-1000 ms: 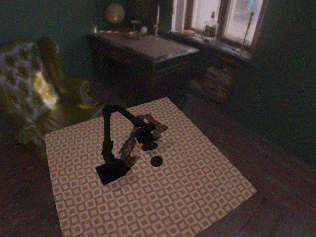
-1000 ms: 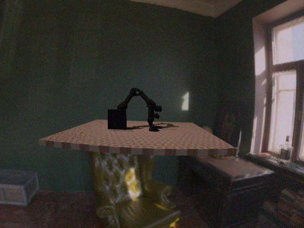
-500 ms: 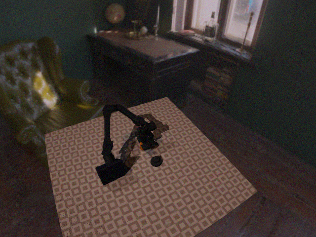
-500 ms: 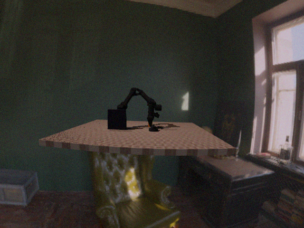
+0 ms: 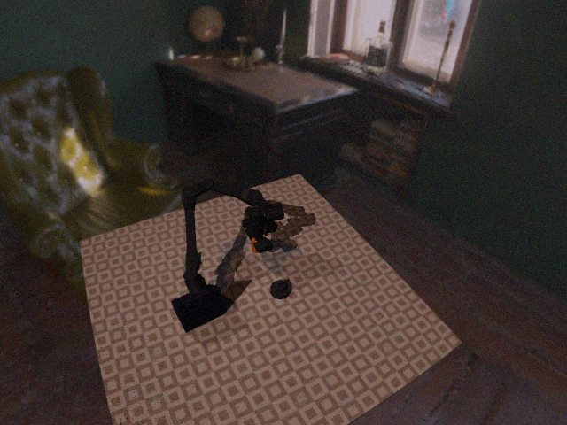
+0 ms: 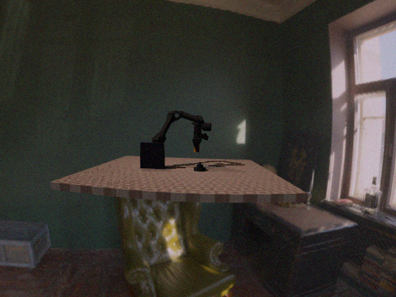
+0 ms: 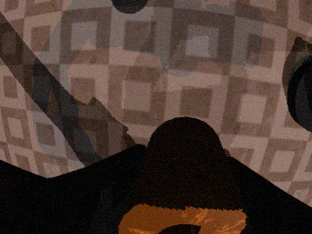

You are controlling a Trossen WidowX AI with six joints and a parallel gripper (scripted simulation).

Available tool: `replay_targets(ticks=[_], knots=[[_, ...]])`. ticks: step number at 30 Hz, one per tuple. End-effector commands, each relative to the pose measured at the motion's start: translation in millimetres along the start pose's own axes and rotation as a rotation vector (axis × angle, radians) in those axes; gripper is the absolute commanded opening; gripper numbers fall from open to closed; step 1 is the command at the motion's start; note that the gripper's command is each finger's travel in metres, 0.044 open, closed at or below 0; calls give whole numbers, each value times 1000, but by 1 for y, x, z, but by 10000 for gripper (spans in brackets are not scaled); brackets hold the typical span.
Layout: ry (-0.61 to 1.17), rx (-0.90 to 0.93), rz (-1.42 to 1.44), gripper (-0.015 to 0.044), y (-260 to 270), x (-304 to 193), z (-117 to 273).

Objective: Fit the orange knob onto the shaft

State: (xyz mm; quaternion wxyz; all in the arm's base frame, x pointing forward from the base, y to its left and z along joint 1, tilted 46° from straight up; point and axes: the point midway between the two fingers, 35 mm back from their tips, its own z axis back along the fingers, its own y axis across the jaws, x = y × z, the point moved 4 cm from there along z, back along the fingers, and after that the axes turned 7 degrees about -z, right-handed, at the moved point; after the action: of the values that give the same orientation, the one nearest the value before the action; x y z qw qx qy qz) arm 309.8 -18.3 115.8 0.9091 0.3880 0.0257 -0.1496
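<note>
The orange knob [image 5: 252, 247] [image 6: 195, 149] [image 7: 141, 220] is held in the air between the fingers. The wrist view shows its orange face and part of a dark hole at the bottom edge; the hole's flat side cannot be made out. My gripper [image 5: 258, 243] [image 6: 196, 148] [image 7: 185, 159] is shut on the knob, well above the table. The round dark pedestal [image 5: 280, 289] [image 6: 200, 168] stands on the table with its short shaft up, apart from the knob and lower. A dark round edge at the right of the wrist view looks like the pedestal.
The checked table top [image 5: 320, 338] [image 6: 179, 184] carries the arm's black base [image 5: 201, 308] [image 6: 152, 155], left of the pedestal. Shadows of the arm fall across the table behind the pedestal. An armchair and a desk stand beyond the table.
</note>
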Motion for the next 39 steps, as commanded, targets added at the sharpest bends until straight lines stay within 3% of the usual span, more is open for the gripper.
replay_targets(ticks=[1,39], knots=[[-15,-1,12,0,2,-3,24],[-16,-6,10,0,-93,40,-3]])
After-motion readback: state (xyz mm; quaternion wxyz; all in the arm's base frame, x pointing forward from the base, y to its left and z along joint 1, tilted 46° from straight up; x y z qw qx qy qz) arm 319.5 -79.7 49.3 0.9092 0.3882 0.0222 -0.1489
